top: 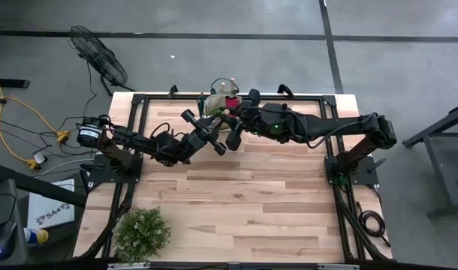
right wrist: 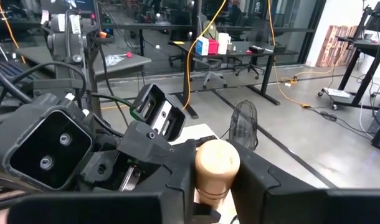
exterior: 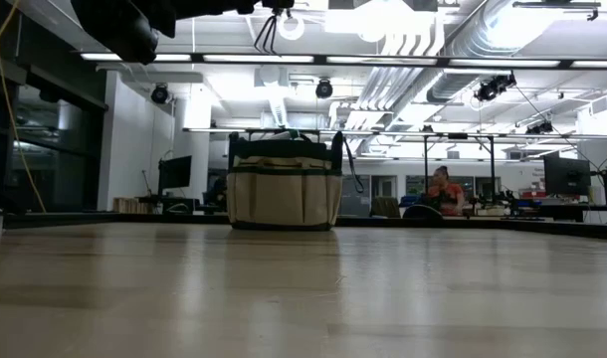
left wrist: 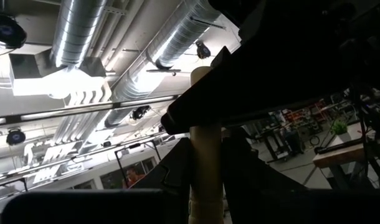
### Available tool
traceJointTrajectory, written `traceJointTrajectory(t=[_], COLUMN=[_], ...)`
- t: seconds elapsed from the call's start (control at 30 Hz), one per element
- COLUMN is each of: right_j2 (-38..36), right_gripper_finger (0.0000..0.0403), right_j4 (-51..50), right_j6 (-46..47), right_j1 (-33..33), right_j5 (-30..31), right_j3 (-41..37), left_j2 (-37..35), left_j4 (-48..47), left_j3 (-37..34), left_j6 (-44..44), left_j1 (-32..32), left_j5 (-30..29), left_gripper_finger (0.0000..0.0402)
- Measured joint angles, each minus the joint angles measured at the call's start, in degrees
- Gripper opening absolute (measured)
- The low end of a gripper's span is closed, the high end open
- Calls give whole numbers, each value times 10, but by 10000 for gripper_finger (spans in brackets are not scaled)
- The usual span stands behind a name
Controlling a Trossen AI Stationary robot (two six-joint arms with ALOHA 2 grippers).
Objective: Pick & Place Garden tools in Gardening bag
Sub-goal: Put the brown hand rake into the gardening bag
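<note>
The gardening bag [top: 221, 100] is seen standing upright at the far edge of the table [top: 236, 195]. Something red is seen inside the bag.

Both arms are stretched in toward the bag and meet just beside it, on its near side, up in the air. A wooden handle [right wrist: 216, 163] is held between the fingers of the right gripper [right wrist: 216, 186], which are closed on it. The left gripper [left wrist: 207, 171] is also closed on a pale wooden handle, and it is pointed up toward the ceiling. The rest of the tool is hidden, so which tool it is cannot be told.

A bushy green plant [top: 141, 232] is set well apart from the bag, at the near left corner.
</note>
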Motion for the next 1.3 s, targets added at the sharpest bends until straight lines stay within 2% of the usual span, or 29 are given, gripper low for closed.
traceJointTrajectory(t=[0.43, 0.67, 0.8, 0.97, 1.2, 1.3], right_j2=[0, 2, 2, 2, 2, 1], right_gripper_finger=[58, 58, 58, 58, 58, 58], right_j4=[-8, -19, -34, -71, -116, -134], right_j6=[-13, -23, -26, -33, -80, -98], right_j1=[0, 1, -3, -24, -64, -78], right_j5=[14, -1, -5, -60, -176, -191], right_j3=[-1, -1, -1, -1, -1, -1], left_j2=[0, -1, -1, -1, -1, -1], left_j4=[-20, -55, -84, -129, -183, -191], left_j3=[0, 1, 1, 1, 1, 1], left_j6=[0, -1, -1, -24, -61, -85], left_j1=[0, 1, 1, 1, -11, -19], left_j5=[-10, -31, -54, -67, -72, -100], left_gripper_finger=[59, 133, 153, 157, 158, 159])
